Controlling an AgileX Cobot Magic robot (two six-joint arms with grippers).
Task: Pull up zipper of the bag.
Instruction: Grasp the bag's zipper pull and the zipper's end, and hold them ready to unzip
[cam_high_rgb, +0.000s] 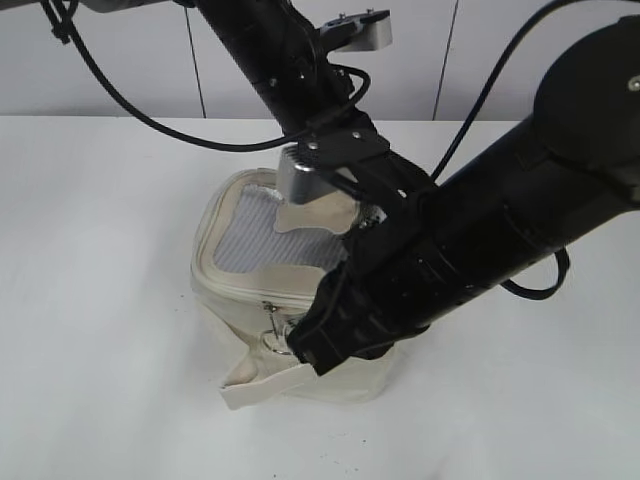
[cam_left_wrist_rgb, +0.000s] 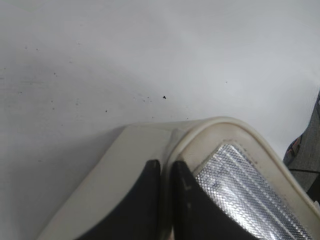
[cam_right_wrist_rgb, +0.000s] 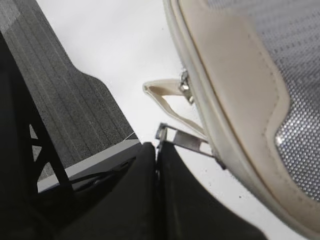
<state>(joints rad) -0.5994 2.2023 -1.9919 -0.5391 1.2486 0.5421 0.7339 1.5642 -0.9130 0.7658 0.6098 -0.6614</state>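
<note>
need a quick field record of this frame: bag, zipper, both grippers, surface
bag: cream, boxy, upright on table, grey mesh window on top
zipper: runs around lid rim; silver pull at the front side
left gripper: shut on bag rim at a back corner
right gripper: shut on pull
strap: loose, lying at the bag's front
table: white

The bag (cam_high_rgb: 290, 290) looks like smooth, matt cream leather, with a shiny grey mesh (cam_left_wrist_rgb: 250, 192) window on top. Its zipper (cam_right_wrist_rgb: 192, 142) pull is bright silver metal. Both grippers' fingers (cam_left_wrist_rgb: 192, 210) are matt black plastic. The table (cam_high_rgb: 100, 300) is matt white.
</note>
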